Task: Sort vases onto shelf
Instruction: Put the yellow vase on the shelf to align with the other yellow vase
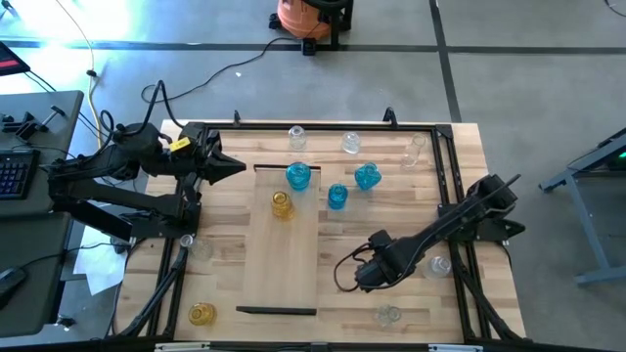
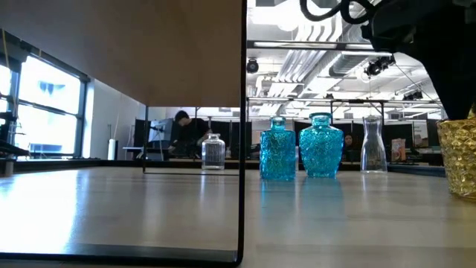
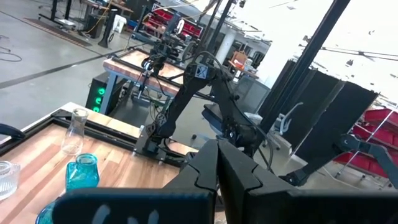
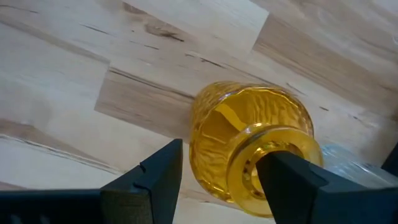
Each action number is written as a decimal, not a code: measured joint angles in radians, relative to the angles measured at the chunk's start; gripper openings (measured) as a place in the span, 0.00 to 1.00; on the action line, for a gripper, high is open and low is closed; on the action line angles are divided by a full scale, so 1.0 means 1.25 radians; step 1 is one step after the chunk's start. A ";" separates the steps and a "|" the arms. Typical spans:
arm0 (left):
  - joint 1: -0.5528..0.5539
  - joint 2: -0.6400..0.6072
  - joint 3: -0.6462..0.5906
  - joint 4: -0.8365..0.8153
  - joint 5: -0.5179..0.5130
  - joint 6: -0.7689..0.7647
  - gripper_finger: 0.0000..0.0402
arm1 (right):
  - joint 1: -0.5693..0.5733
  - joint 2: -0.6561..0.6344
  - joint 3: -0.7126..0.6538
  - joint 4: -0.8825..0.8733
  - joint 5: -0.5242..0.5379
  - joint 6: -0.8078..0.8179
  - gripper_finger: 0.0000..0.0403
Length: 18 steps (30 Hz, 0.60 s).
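Yellow vase [image 4: 249, 149] sitting between spread fingers of right gripper [image 4: 230, 180], over bench [image 4: 74, 81] beside shelf [image 1: 284, 254], neck being straddled for carrying. Left gripper [image 1: 230, 166] waiting pressed together at shelf's far end.

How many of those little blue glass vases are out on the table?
3. One blue glass vase stands on the far end of the pale wooden shelf. A second blue vase and a third blue vase stand on the plank tabletop to its right. The arms might hide others.
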 joint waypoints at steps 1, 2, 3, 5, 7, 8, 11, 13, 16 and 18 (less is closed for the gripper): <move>0.000 0.000 0.000 0.000 0.000 -0.001 0.00 | 0.000 0.000 -0.002 0.002 -0.002 0.000 0.48; 0.000 0.000 0.000 0.000 0.000 -0.003 0.00 | 0.000 0.000 -0.003 0.004 -0.003 0.000 0.48; 0.000 0.000 0.000 0.000 0.000 -0.005 0.00 | 0.000 0.000 -0.003 0.003 -0.003 0.000 0.47; 0.000 0.000 0.000 0.000 0.000 -0.005 0.00 | 0.000 0.002 0.003 -0.007 -0.004 -0.005 0.46; 0.000 0.000 0.000 0.000 0.000 -0.005 0.00 | 0.000 0.003 0.007 -0.017 -0.006 -0.021 0.42; 0.000 0.000 0.000 0.000 0.000 -0.005 0.00 | 0.000 0.003 0.009 -0.017 -0.006 -0.030 0.39; 0.000 0.000 0.000 0.000 0.000 -0.005 0.00 | 0.000 0.002 0.012 -0.011 -0.006 -0.043 0.28; 0.000 0.000 0.000 0.000 0.000 -0.005 0.00 | 0.000 0.001 0.012 -0.004 -0.006 -0.056 0.20; 0.000 0.000 0.000 0.000 0.000 -0.005 0.00 | 0.000 0.001 0.012 -0.005 -0.006 -0.059 0.10; 0.000 0.000 0.000 0.000 0.000 -0.005 0.00 | 0.000 0.002 0.013 -0.011 -0.006 -0.066 0.06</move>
